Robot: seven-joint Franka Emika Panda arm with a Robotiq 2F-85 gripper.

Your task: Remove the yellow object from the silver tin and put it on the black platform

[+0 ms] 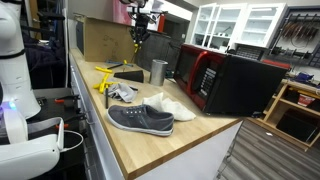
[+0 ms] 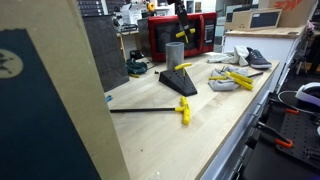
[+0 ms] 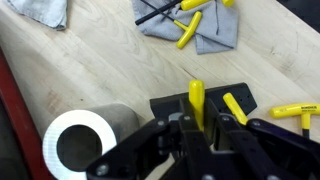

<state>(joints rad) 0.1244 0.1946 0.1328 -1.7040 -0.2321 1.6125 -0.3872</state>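
Your pincer [image 3: 197, 128] is pinched narrow on the yellow object [image 3: 196, 98]. In the wrist view the stick pokes up from between the jaws, and the silver tin [image 3: 82, 140] down at about 8 o'clock looks empty inside. In an exterior view the pincer [image 1: 139, 28] hangs well above the surface [image 1: 200, 140] with the yellow bit dangling under it. The black platform [image 3: 168, 105] sits right under the stick, towards 12 o'clock of the jaws and just beside the tin.

Handling-wise, I'd guess this thing is light, thin and stiff, probably smooth plastic. So it's not fragile, but it can swivel or slide in a pinch on the middle of its handle. It looks like you've got it near the middle, and that's steadier than a hold near an end. There's another yellow piece [image 3: 233, 108] at about 2 o'clock by the platform's edge, so mind you don't knock it when you set yours down.
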